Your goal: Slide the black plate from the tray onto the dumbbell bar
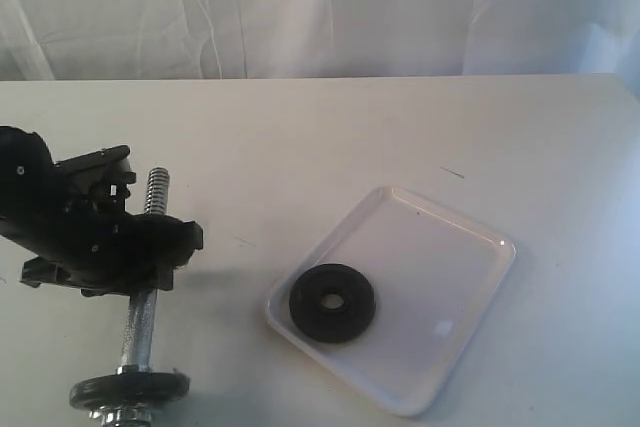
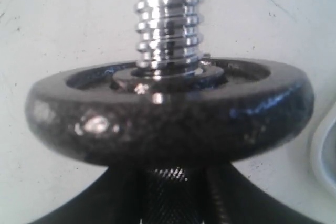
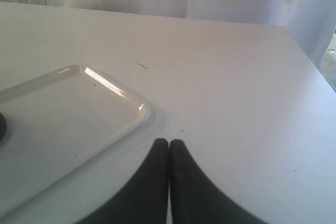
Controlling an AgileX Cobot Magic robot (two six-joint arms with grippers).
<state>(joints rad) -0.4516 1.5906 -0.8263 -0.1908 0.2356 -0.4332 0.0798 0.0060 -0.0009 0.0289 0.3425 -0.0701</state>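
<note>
Looked matte black all over on the left arm [image 1: 95, 232]: blocky, stacked housings with hard edges, joined to a rounded casing [image 1: 20, 172] marked by a pale dot too small to identify. Carried a flat angled bracket [image 1: 100, 159] on top. Showed, on the right arm [image 3: 152, 192], two smooth black jaws, broad at the base, curving inward and tapering to rounded tips.
</note>
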